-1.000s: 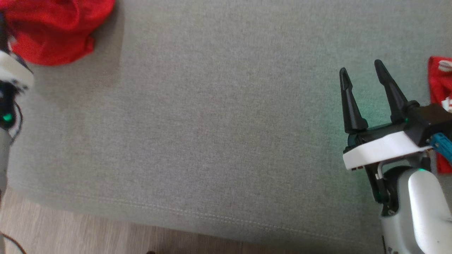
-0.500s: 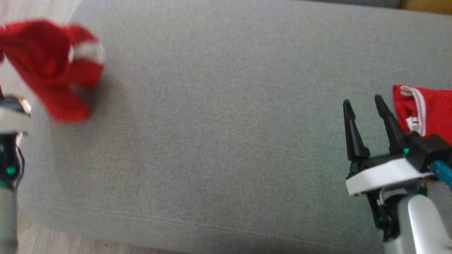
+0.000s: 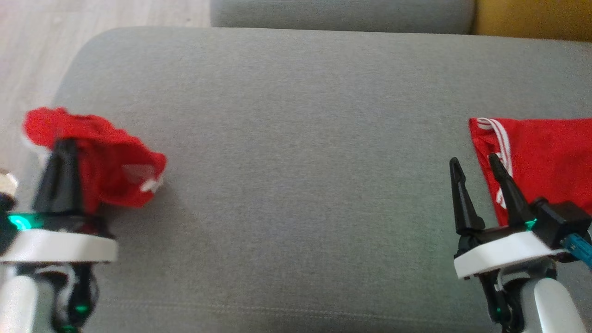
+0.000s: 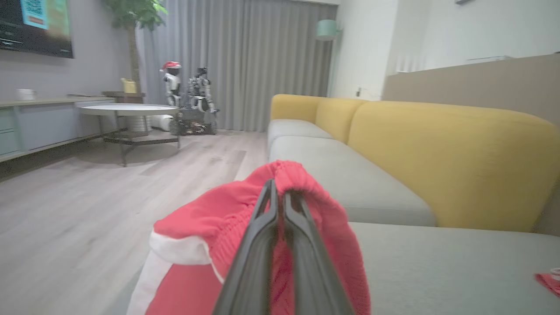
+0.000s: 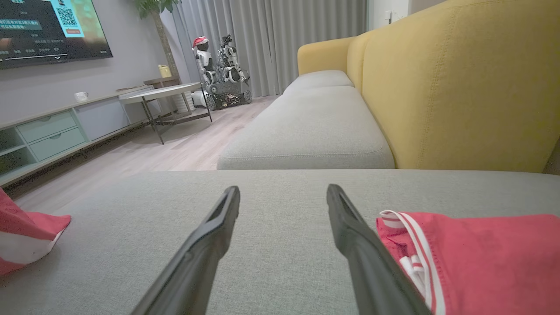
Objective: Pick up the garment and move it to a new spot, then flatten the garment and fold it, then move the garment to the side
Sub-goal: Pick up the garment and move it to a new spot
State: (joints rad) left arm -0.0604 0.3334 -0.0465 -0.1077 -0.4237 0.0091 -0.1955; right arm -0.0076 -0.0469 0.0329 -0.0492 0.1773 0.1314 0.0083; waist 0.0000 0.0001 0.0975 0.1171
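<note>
Garment [image 3: 104,159] hung bunched at the left end of the grey seat cushion [image 3: 296,138]. Our left gripper [image 3: 66,143] had its fingers clamped tight on the elastic edge, and the loose cloth spilled up and right of the jaws in the head view, hanging from them. Our right gripper [image 3: 474,158] hung with jaws spread wide, holding nothing, well apart across the cushion and just beside a second red piece [image 3: 545,152] with white stripes lying flat. We judged the left arm nearer, and the bare middle lay to its right. Long axis we couldn't tell, too crumpled.
</note>
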